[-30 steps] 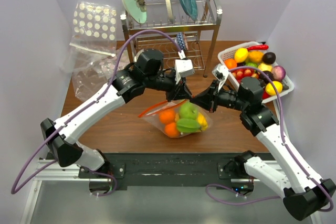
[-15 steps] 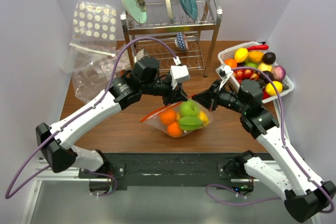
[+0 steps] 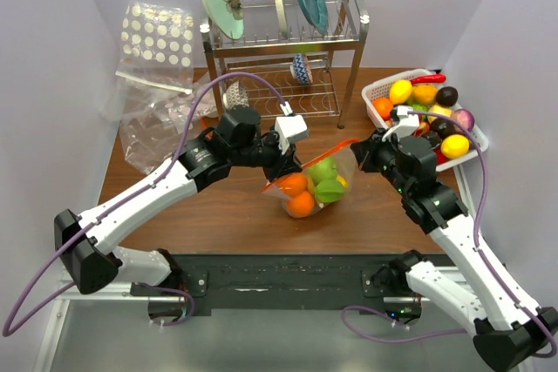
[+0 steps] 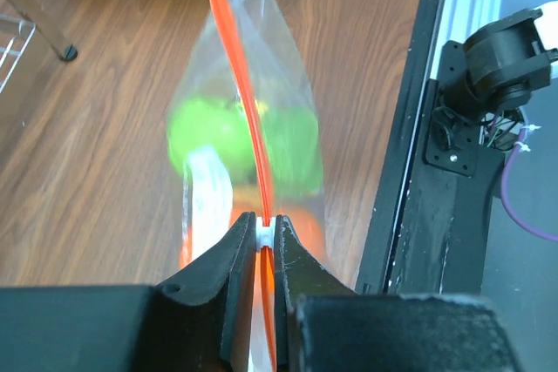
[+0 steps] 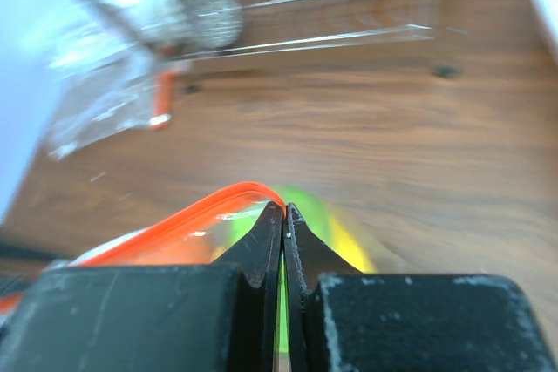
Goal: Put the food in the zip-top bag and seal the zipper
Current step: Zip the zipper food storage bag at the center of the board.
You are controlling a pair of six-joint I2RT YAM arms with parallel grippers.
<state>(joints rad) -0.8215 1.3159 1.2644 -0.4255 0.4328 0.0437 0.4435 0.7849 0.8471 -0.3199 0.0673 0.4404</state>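
The zip-top bag (image 3: 314, 193) hangs between my two grippers above the table, holding the food (image 3: 301, 205): orange, green and yellow toy fruits. Its orange-red zipper (image 3: 318, 157) runs taut from lower left to upper right. My left gripper (image 3: 277, 175) is shut on the zipper's white slider (image 4: 265, 223) at the left end; the zipper (image 4: 247, 102) stretches away from it over green food (image 4: 209, 132). My right gripper (image 3: 360, 150) is shut on the bag's right corner, by the zipper's end (image 5: 187, 218). In the right wrist view the fingers (image 5: 283, 209) pinch the zipper's orange end.
A white basket (image 3: 377, 86) of more toy fruit stands at the back right. A metal dish rack (image 3: 281, 41) with plates is at the back centre. Clear bags, one with white dots (image 3: 157, 34), lie at the back left. The black base rail (image 4: 418, 215) runs along the table's near edge.
Both grippers have moved apart and slightly down with the bag. The bag still hangs bunched from the zipper, which is pulled straighter.
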